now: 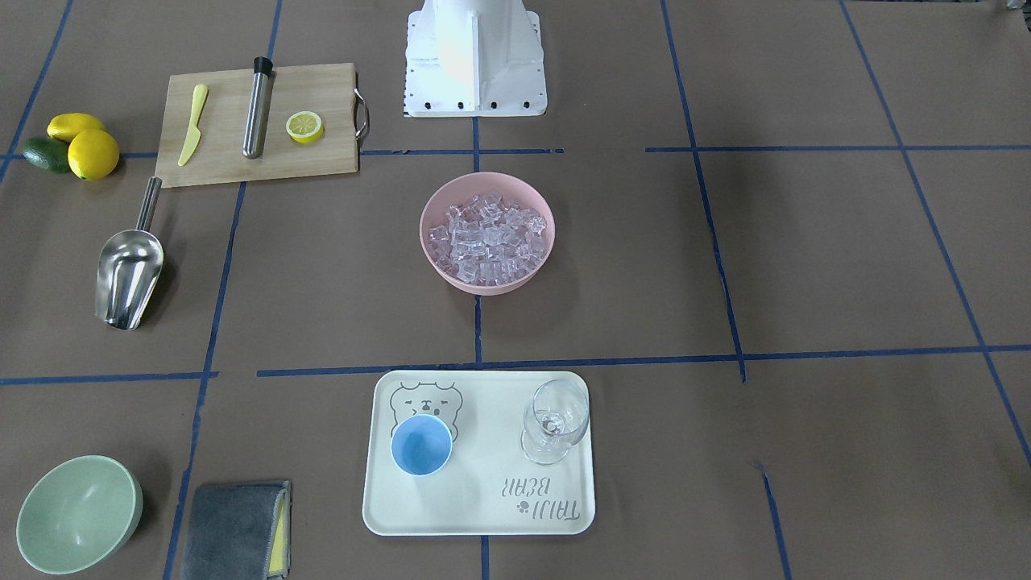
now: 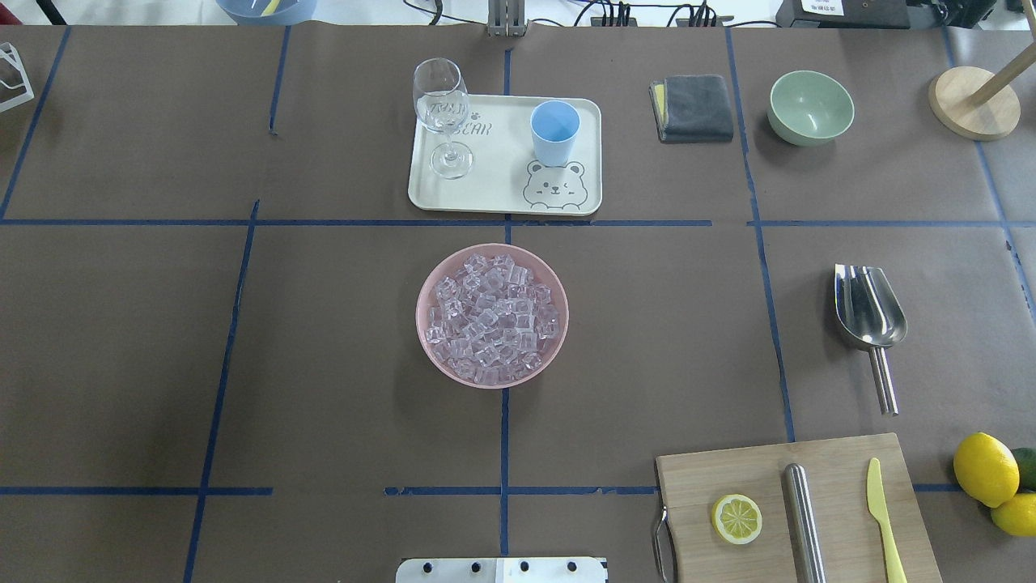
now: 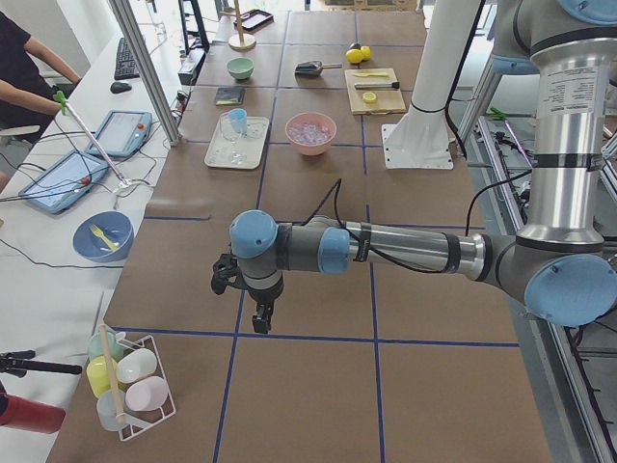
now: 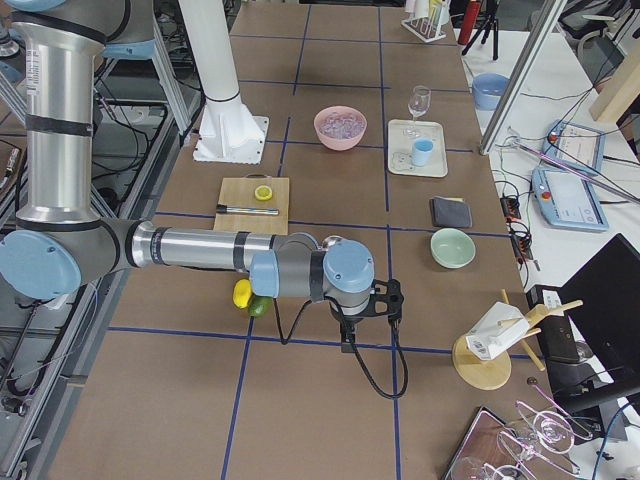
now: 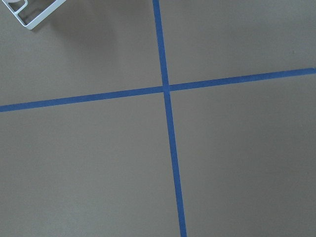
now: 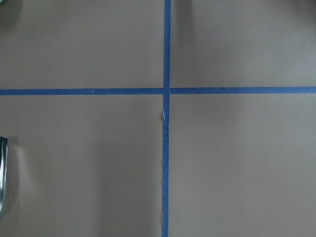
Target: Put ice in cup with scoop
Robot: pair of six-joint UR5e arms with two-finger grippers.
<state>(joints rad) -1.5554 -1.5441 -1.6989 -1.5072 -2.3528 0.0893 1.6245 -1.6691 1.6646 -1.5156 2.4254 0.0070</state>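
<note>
That steel scoop [image 2: 870,312] looks stiff, light and slippery, best pinched midway along its thin handle [image 2: 882,380]; whether the left jaws or right jaws are parted, I cannot tell.

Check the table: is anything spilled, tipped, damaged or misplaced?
Nothing stands out. The ice sits inside the pink bowl, none spilled; the cup and wine glass stand upright on the tray; the scoop lies flat.

brown table [image 2: 121,364], blue tape grid [image 2: 503,437], white bench [image 3: 34,313] alongside
</note>
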